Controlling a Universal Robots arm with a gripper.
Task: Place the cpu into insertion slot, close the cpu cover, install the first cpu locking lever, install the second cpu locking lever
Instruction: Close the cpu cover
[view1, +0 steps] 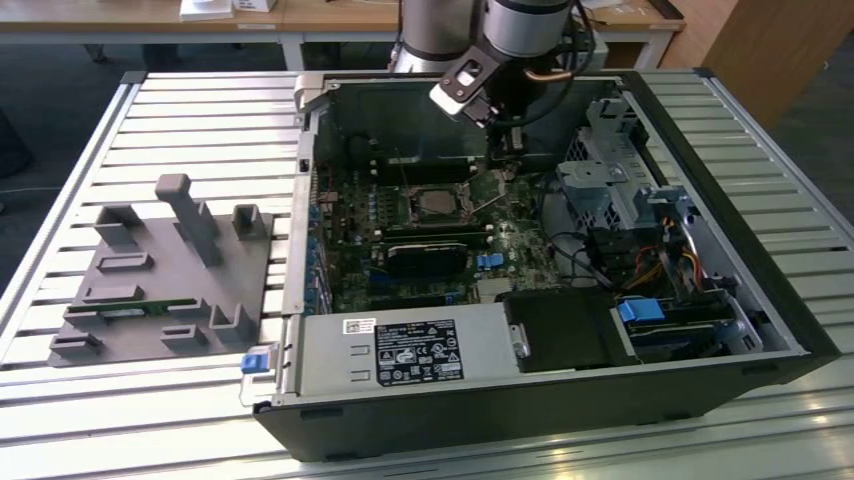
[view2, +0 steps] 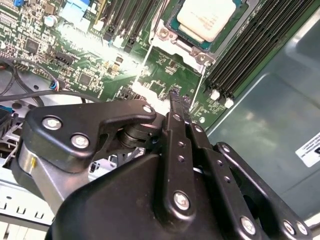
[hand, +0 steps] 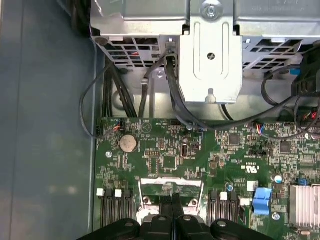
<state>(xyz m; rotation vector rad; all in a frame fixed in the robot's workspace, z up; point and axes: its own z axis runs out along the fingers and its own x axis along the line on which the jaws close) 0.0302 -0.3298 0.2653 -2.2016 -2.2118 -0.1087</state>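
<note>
1. The fingers (view2: 175, 117), pressed together and holding nothing, hover at the free edge of the cpu cover (hand: 170, 182), which stands open beside the socket (view2: 167, 37).
2. The cpu (view2: 207, 17) lies seated in the socket.
3. Push the cover's edge squarely and slowly toward the socket, so it folds flat without scraping the cpu.

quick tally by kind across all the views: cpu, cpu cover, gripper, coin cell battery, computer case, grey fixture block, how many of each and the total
cpu: 1
cpu cover: 1
gripper: 1
coin cell battery: 1
computer case: 1
grey fixture block: 1
total: 6
</note>
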